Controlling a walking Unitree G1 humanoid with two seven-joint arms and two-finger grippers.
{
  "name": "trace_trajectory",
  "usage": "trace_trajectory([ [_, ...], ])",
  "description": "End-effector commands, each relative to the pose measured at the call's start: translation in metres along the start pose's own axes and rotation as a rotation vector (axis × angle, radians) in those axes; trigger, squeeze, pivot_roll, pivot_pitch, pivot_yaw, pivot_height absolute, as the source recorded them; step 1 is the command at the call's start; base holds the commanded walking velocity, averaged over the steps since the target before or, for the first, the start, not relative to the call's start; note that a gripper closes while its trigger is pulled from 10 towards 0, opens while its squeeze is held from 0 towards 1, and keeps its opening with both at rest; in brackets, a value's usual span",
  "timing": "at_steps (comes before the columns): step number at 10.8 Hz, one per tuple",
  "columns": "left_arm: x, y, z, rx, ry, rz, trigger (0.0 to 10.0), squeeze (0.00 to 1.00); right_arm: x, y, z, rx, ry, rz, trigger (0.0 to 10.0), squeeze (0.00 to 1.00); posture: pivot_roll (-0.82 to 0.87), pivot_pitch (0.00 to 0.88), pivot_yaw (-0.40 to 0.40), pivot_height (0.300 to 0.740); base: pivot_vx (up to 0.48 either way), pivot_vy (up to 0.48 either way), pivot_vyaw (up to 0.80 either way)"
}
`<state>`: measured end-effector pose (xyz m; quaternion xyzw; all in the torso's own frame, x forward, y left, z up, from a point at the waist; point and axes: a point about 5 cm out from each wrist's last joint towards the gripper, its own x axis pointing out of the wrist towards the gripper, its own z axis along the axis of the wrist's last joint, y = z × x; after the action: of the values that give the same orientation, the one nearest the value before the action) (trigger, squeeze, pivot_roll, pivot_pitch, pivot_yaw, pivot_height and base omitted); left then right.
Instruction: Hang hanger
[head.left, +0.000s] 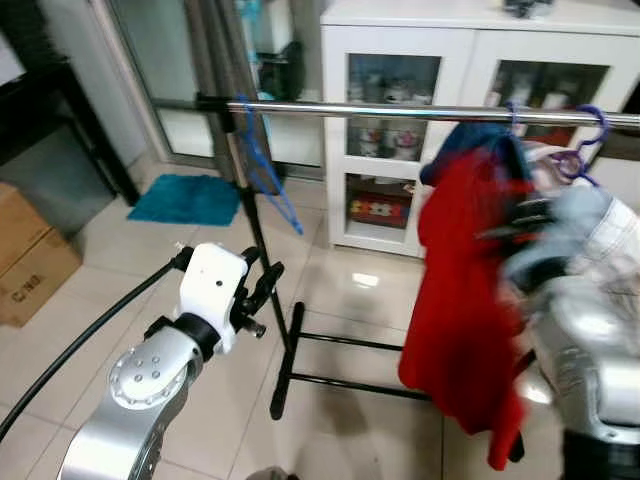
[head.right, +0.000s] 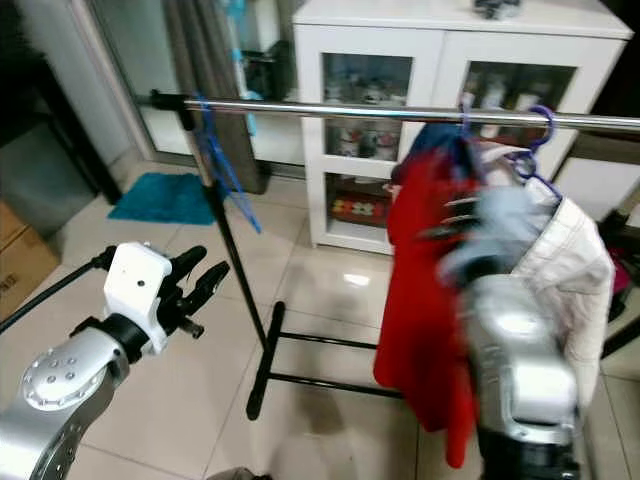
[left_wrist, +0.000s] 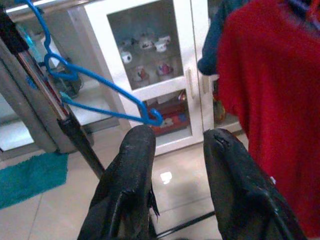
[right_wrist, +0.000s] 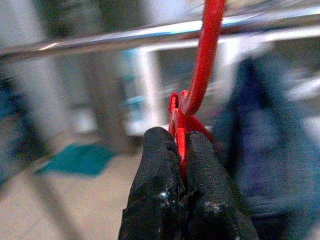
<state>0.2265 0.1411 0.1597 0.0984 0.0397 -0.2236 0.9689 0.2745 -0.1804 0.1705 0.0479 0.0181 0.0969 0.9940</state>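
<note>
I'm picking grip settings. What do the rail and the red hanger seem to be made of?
Rail: looks like polished metal, a silvery tube with bright streaks of reflection. Red hanger, pinched by the right gripper: smooth, glossy and thin; probably plastic or coated wire, which one is unclear.

A home: tiled floor (head.left: 340, 290), white glass-door cabinet (head.left: 470, 60) of crockery, clothes rail (head.left: 400, 111).

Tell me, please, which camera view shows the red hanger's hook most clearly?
The right wrist view: the red hanger sits close up, pinched between the right gripper fingers, its hook rising to the metal rail. The eye views show the red garment and the blurred right arm instead; the left wrist view shows that garment and a blue hanger.
</note>
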Motion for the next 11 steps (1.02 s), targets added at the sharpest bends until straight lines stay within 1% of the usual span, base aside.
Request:
trace_trajectory([
  [1, -0.001, 0.005, 0.003, 0.001, -0.011, 0.025, 10.0, 0.0, -0.001, 0.017, 0.004, 0.0, -0.005, 0.129, 10.0, 0.0, -0.02, 0.041, 0.076, 0.74, 0.0, 0.0, 0.0],
  [2, -0.005, 0.005, 0.002, -0.011, -0.015, 0.061, 10.0, 0.0, -0.006, 0.028, -0.001, -0.01, 0.025, 0.207, 10.0, 0.0, -0.02, 0.046, 0.067, 0.74, 0.0, 0.0, 0.0],
  [3, -0.007, 0.007, 0.004, -0.03, -0.029, 0.081, 10.0, 0.0, -0.007, 0.035, 0.0, -0.006, 0.039, 0.243, 10.0, 0.0, -0.02, 0.051, 0.064, 0.74, 0.0, 0.0, 0.0],
  [4, -0.007, 0.008, 0.007, -0.047, -0.042, 0.093, 10.0, 0.0, -0.008, 0.044, 0.0, -0.01, 0.078, 0.317, 10.0, 0.0, -0.02, 0.057, 0.062, 0.74, 0.0, 0.0, 0.0],
  [5, -0.007, 0.01, 0.008, -0.083, -0.046, 0.098, 10.0, 0.0, -0.01, 0.059, -0.003, -0.084, 0.172, 0.416, 10.0, 0.0, -0.02, 0.065, 0.061, 0.74, 0.0, 0.0, 0.0],
  [6, -0.007, 0.009, 0.008, -0.081, -0.042, 0.09, 10.0, 0.0, -0.001, 0.063, 0.002, -0.064, 0.161, 0.358, 10.0, 0.0, -0.02, 0.07, 0.061, 0.74, 0.0, 0.0, 0.0],
  [7, -0.008, 0.008, 0.006, -0.057, -0.022, 0.076, 10.0, 0.0, 0.011, 0.066, 0.005, -0.045, 0.155, 0.3, 10.0, 0.0, -0.02, 0.068, 0.061, 0.74, 0.0, 0.0, 0.0],
  [8, -0.008, 0.01, 0.003, -0.034, 0.004, 0.058, 10.0, 0.0, 0.025, 0.071, 0.009, -0.056, 0.155, 0.266, 10.0, 0.0, -0.01, 0.067, 0.064, 0.74, 0.0, 0.0, 0.0],
  [9, -0.01, 0.013, 0.003, -0.016, 0.016, 0.04, 10.0, 0.0, 0.043, 0.073, 0.017, -0.055, 0.137, 0.201, 10.0, 0.0, 0.0, 0.066, 0.075, 0.74, 0.0, 0.0, 0.0],
  [10, -0.011, 0.015, 0.003, 0.0, 0.032, -0.006, 10.0, 0.0, 0.061, 0.076, 0.023, -0.079, 0.121, 0.165, 10.0, 0.0, 0.01, 0.065, 0.079, 0.74, 0.0, 0.0, 0.0],
  [11, -0.015, 0.011, 0.002, 0.004, 0.052, -0.097, 10.0, 0.0, 0.08, 0.08, 0.026, -0.111, 0.123, 0.135, 10.0, 0.0, 0.02, 0.068, 0.08, 0.74, 0.0, 0.0, 0.0],
])
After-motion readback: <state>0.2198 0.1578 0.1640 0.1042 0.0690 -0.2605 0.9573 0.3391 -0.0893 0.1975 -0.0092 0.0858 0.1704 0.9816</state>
